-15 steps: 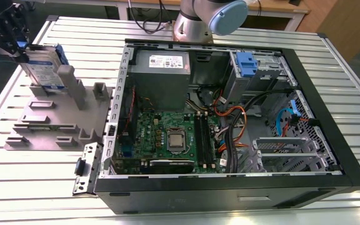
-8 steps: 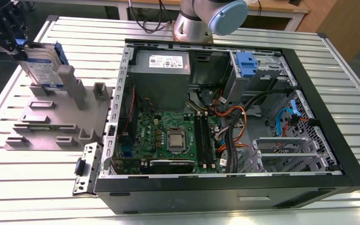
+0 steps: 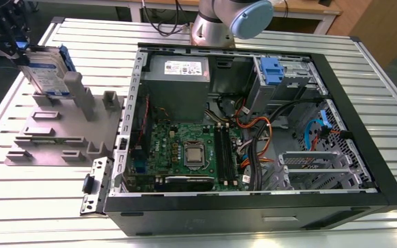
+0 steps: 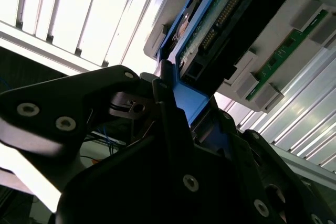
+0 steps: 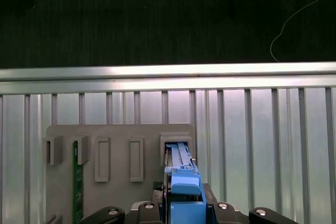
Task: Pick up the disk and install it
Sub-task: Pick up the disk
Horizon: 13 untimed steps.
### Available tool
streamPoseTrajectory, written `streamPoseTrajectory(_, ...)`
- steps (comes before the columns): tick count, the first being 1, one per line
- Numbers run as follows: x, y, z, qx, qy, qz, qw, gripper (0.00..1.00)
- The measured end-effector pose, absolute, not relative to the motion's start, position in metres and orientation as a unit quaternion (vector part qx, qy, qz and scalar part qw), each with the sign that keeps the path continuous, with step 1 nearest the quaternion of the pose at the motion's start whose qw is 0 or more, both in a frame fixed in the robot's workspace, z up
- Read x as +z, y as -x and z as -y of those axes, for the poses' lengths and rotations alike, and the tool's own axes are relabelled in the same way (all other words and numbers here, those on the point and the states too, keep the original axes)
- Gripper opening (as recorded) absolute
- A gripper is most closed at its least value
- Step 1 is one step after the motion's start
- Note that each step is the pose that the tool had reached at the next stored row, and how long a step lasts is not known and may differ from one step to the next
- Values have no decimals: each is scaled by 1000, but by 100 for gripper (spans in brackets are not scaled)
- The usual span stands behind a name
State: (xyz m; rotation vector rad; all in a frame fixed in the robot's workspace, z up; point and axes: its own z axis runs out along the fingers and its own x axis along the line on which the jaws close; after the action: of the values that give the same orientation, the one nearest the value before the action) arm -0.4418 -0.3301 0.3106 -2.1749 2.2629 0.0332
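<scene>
The gripper [image 3: 20,50] sits at ten o'clock in the exterior view, its black fingers [image 4: 161,85] closed narrow on the blue end handle of the disk [image 3: 45,72]. In the second wrist view the handle is pinched between them, with the disk's [image 4: 226,19] connector edge and dark underside running away from the gripper [image 4: 184,103]. In the first wrist view the gripper [image 5: 184,205] holds the blue carrier of the disk [image 5: 182,182] from above.

The disk stands on end, silver face and label showing in the exterior view, with its lower end down in a slot of the grey fixture [image 3: 60,134]. In the first wrist view the fixture [image 5: 121,192] shows several upright slots, and a green board [image 5: 77,182] stands in one of them, well apart from the disk.

The fixture lies flat on the slatted aluminium table [image 3: 40,206]. At three o'clock from the fixture, just beside it, lies the open computer case [image 3: 254,209] on its side. Inside the case are the power supply [image 3: 178,70] at eleven o'clock, the motherboard [image 3: 178,139] at seven o'clock, a blue bracket [image 3: 271,70] in the drive bay at one o'clock, and orange cables [image 3: 254,124] near the middle. The arm [image 3: 229,18] rises at twelve o'clock behind the case.
</scene>
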Motion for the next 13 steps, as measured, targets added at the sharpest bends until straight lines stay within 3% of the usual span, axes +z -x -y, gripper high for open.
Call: streamPoseTrajectory(13,313,442,330,11,693,-721,1,36)
